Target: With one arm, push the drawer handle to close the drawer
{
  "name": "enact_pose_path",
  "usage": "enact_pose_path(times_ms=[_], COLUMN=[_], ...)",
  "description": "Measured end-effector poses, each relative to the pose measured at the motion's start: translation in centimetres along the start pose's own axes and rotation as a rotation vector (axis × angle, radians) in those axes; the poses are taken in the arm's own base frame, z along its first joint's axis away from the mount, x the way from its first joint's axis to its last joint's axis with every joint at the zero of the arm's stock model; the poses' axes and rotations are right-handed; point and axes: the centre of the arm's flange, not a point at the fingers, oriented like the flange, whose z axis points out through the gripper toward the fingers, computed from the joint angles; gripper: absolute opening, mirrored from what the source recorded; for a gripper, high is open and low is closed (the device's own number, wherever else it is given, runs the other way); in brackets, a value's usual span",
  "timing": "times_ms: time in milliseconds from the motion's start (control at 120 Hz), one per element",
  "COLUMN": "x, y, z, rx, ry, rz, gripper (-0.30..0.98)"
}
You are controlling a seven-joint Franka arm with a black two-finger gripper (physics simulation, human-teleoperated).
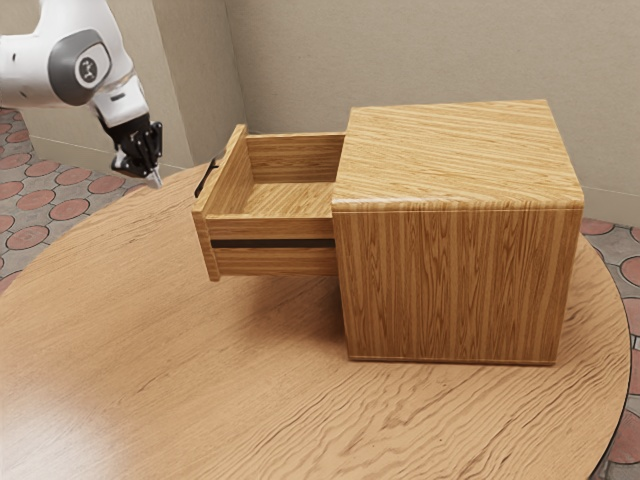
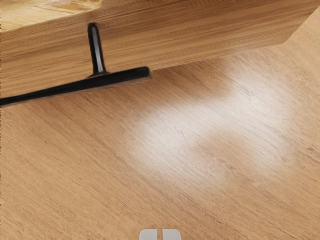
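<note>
Wooden drawer, wide open, black bar handle

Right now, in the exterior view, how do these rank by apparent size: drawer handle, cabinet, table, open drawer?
Largest to smallest:
1. Table
2. Cabinet
3. Open drawer
4. Drawer handle

Handle shared, wrist view closer
</note>
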Motion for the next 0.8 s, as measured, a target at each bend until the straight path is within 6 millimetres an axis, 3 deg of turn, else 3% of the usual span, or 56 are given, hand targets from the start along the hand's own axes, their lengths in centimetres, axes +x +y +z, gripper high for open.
enact_pose_path(times_ms=[333, 800], x=[3.2, 4.5], y=[-0.5, -2.7], z=[1.3, 2.3], rx=[-0.018, -0.009], ry=[-0.001, 0.001], rz=[0.013, 0.0], gripper=[-0.1, -0.1])
